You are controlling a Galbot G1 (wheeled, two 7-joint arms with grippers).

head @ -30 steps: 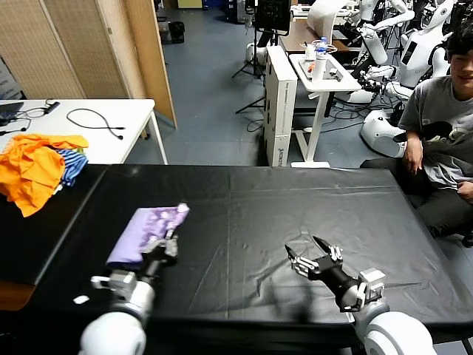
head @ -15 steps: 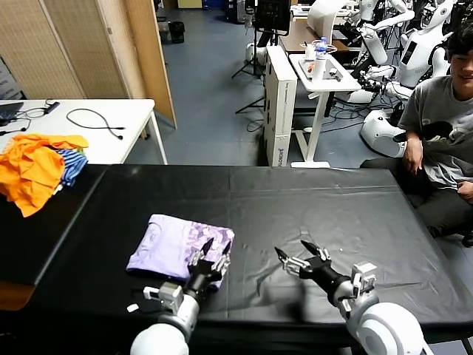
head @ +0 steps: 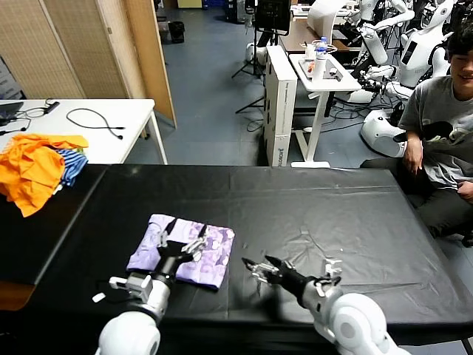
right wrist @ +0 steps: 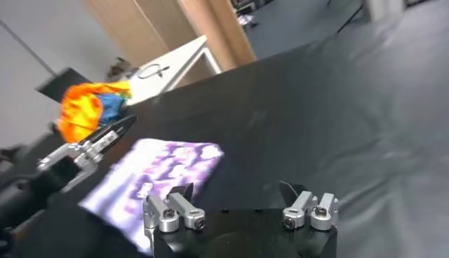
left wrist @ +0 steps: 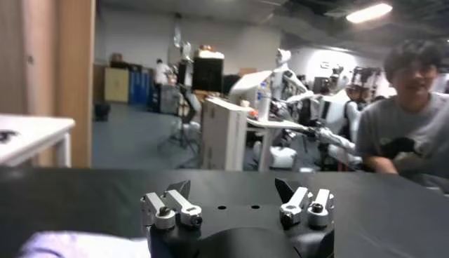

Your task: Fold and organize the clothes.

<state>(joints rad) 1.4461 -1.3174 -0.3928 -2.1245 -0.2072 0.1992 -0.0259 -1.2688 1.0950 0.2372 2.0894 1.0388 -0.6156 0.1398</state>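
The pale lavender T-shirt (head: 182, 250) lies folded into a rectangle on the black table, purple print up, left of centre. It also shows in the right wrist view (right wrist: 158, 172) and as a pale corner in the left wrist view (left wrist: 77, 245). My left gripper (head: 182, 243) is open and empty, well above the shirt. My right gripper (head: 258, 266) is open and empty, just right of the shirt's near right corner, pointing at it. The left gripper also shows in the right wrist view (right wrist: 105, 142).
A heap of orange garments (head: 33, 166) with a blue-striped cloth (head: 72, 164) lies at the table's far left edge. A white table (head: 81, 126) with a cable stands behind. A seated person (head: 443, 126) is at the far right.
The shirt lies flat and folded as half a second ago. My left gripper has drawn back left over the shirt. My right gripper has moved left toward the shirt's corner.
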